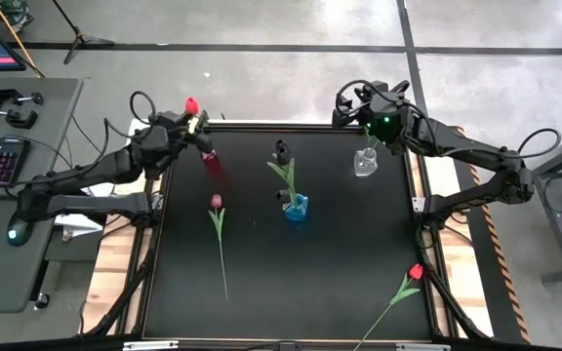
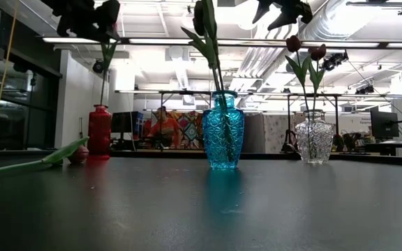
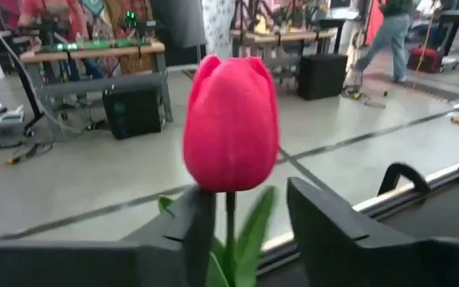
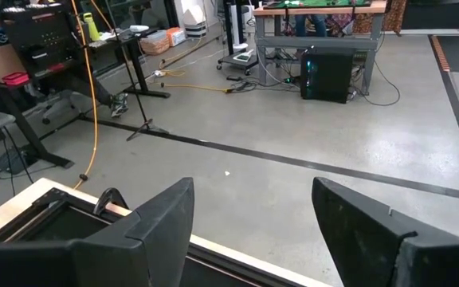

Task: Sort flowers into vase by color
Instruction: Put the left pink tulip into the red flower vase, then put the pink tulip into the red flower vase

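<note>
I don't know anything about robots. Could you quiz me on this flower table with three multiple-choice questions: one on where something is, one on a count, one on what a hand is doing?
1. Where does the blue vase stand?
A. between the red and clear vases
B. at the table's left edge
C. on the floor

2. How many flowers lie flat on the table?
A. none
B. two
C. five

3. What is the left hand doing?
A. hanging closed and empty
B. hanging open around a red tulip
C. lifting a vase

Answers:
1 A: the blue vase stands between the red vase and the clear vase.
2 B: a pink flower and a red flower lie flat.
3 B: the left hand hangs open around the red tulip's stem.
The right hand waits open near the clear vase.
</note>
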Controlling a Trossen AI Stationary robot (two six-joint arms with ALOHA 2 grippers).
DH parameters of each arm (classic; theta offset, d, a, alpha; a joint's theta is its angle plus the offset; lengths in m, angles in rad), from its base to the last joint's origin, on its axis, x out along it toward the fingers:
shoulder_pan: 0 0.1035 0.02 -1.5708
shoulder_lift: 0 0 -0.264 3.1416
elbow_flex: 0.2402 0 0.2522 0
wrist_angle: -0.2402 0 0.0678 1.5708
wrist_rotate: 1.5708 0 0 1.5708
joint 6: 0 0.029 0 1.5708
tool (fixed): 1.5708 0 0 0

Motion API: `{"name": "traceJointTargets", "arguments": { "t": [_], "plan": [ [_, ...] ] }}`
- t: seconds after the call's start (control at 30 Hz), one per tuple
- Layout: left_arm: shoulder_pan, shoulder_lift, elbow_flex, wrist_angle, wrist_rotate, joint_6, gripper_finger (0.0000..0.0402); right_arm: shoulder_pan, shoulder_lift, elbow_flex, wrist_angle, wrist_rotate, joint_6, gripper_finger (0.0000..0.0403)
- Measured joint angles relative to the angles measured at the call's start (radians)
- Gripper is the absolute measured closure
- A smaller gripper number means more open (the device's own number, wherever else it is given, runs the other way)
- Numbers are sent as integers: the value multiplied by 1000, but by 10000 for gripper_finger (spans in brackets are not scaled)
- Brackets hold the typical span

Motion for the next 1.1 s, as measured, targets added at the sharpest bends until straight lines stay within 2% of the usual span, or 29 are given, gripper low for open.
{"name": "traceJointTargets", "arguments": {
  "t": [0.1, 0.27, 0.43, 0.7, 0.93, 1.1],
  "plan": [
    [-2, -22, 0, -38, 9, -36, 218, 0, 0, 0, 0, -1, 2, 158],
    [-2, -95, 0, -131, 122, -149, 179, 0, 0, 0, 0, -39, 2, 158],
    [-2, -150, 0, -278, 213, -267, 170, 0, 0, 0, 0, -40, -1, 158],
    [-2, -158, 0, -469, 303, -395, 169, 0, 0, 0, 0, -41, -2, 158],
    [-2, -158, 0, -623, 555, -575, 169, 0, 0, 0, -70, -132, 2, 158],
    [-2, -159, 0, -690, 715, -650, 169, 0, 0, 0, -181, -252, 61, 158]
  ]
}}
